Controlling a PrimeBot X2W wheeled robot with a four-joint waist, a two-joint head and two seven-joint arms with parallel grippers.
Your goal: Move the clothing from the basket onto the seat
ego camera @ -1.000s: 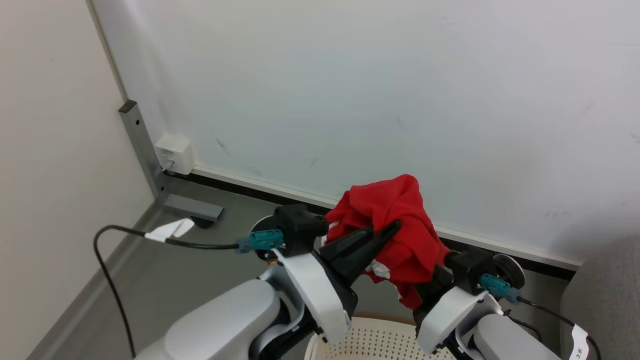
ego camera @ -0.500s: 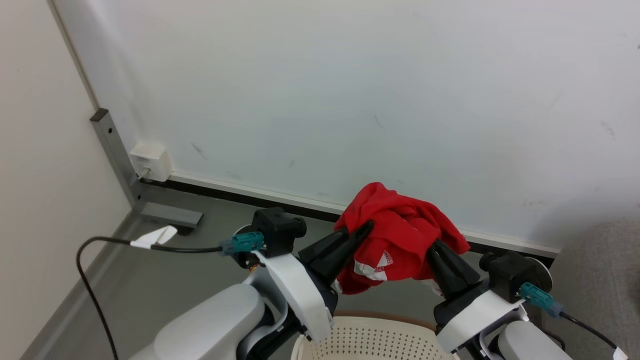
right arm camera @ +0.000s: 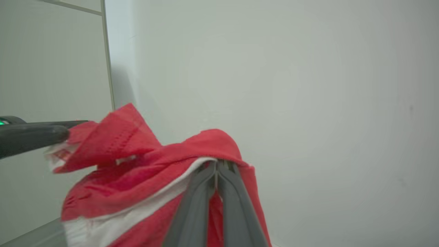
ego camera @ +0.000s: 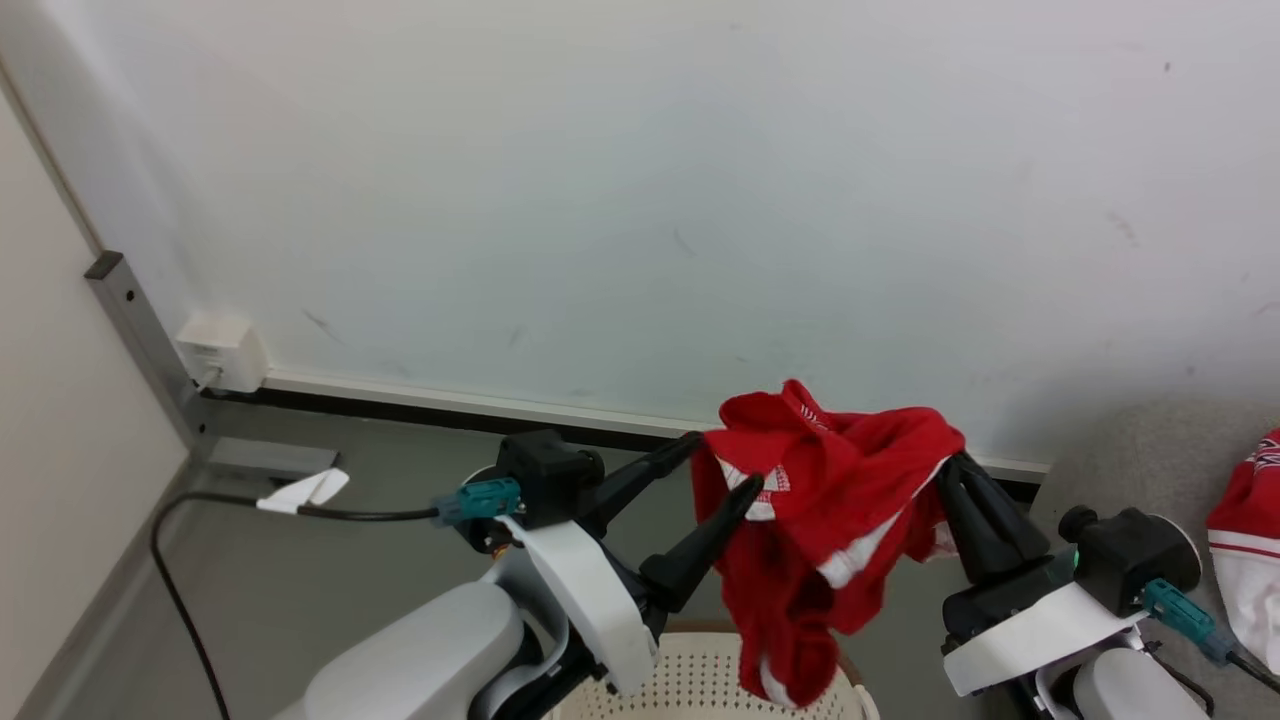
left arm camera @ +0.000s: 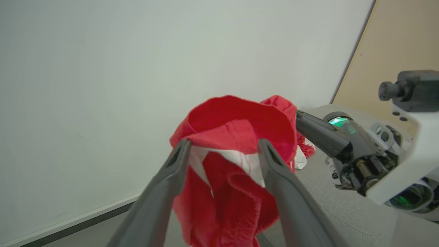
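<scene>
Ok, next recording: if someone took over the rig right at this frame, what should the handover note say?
Claws: the left claw is open, its fingertips against the red garment without gripping it. The right claw is shut on that garment, which hangs in the air over the laundry basket.
Done: a second red-and-white garment lies on the grey sofa at the right.
Left: carry the held garment across to the sofa and release it. The inside of the basket is mostly hidden, so check it.
</scene>
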